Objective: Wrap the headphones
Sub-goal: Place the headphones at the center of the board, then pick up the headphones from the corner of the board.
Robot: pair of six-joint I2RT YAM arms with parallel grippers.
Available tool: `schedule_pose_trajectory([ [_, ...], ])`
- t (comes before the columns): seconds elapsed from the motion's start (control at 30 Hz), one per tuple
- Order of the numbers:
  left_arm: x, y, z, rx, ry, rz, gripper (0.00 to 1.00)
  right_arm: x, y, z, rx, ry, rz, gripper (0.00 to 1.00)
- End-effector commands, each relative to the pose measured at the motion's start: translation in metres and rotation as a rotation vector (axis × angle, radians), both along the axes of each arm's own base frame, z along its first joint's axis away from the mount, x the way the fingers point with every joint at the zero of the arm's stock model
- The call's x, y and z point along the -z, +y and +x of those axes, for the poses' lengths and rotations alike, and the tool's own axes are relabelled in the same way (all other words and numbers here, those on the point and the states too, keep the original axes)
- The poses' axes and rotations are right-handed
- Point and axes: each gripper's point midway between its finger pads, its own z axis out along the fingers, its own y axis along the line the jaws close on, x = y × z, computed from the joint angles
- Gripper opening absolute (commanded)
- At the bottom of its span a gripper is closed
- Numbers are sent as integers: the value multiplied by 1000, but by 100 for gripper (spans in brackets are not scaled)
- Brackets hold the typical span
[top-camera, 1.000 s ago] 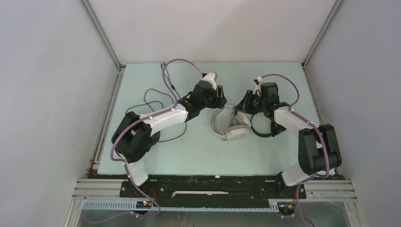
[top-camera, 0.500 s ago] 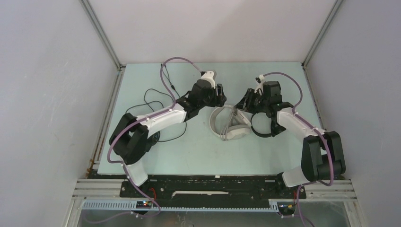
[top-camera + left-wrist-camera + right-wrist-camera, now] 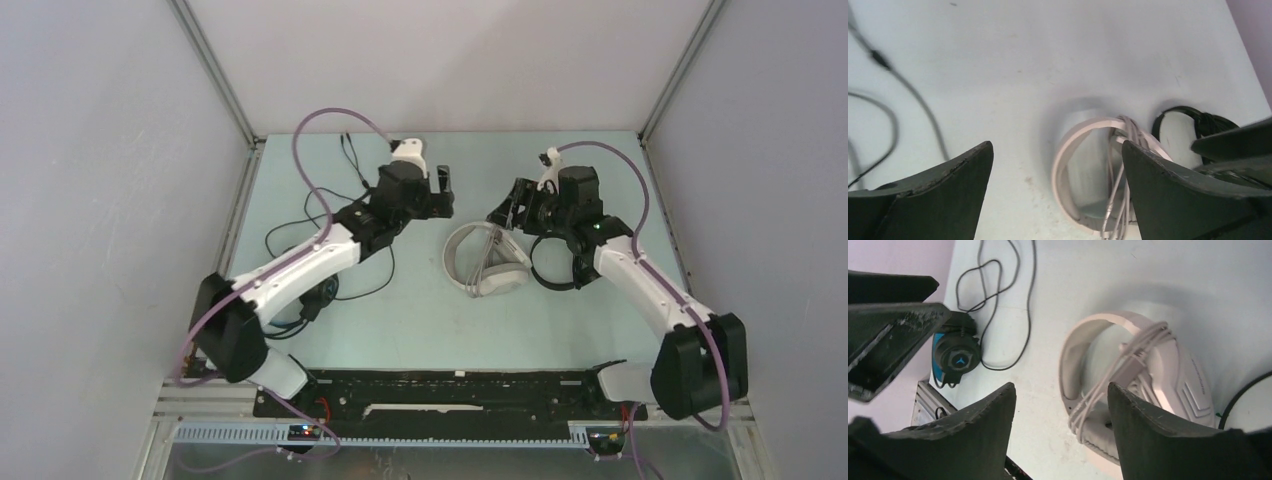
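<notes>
White-grey headphones [image 3: 486, 262] lie mid-table with their pale cable [image 3: 1128, 365] wound across the headband. Smaller all-black headphones [image 3: 556, 266] lie just to their right, under the right forearm. Black headphones with a blue band [image 3: 318, 296] lie at the left, partly under the left arm, and their thin black cable [image 3: 305, 215] sprawls loose. My left gripper [image 3: 442, 192] hovers open, behind and left of the white pair [image 3: 1068, 165]. My right gripper [image 3: 503, 208] hovers open just behind that pair [image 3: 1173, 380]. Neither holds anything.
The pale green table [image 3: 420, 330] is boxed in by grey walls and metal frame posts [image 3: 215, 70]. A black rail [image 3: 450, 385] with the arm bases runs along the near edge. Purple arm hoses [image 3: 310, 150] loop above the left arm.
Both grippers have opened wider and drawn back from the white-grey headphones. The left arm swung left and toward the back; the right arm rose. The headphones stayed put.
</notes>
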Motion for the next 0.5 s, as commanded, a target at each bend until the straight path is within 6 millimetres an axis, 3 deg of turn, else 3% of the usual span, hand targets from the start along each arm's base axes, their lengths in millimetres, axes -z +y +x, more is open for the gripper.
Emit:
schedule_pose_trajectory([
  [0.0, -30, 77, -13, -229, -30, 96, 100, -61, 11, -3, -28, -198, -9, 74],
  [0.13, -30, 137, -32, -356, -10, 182, 100, -76, 23, -16, -65, -255, -27, 99],
  [0.3, -9, 222, -68, -658, 120, 136, 99, -86, 37, -28, -118, -313, -32, 99],
  [0.47, 19, 261, -99, -922, 259, -183, 95, -103, 33, -26, -67, -380, -40, 100],
])
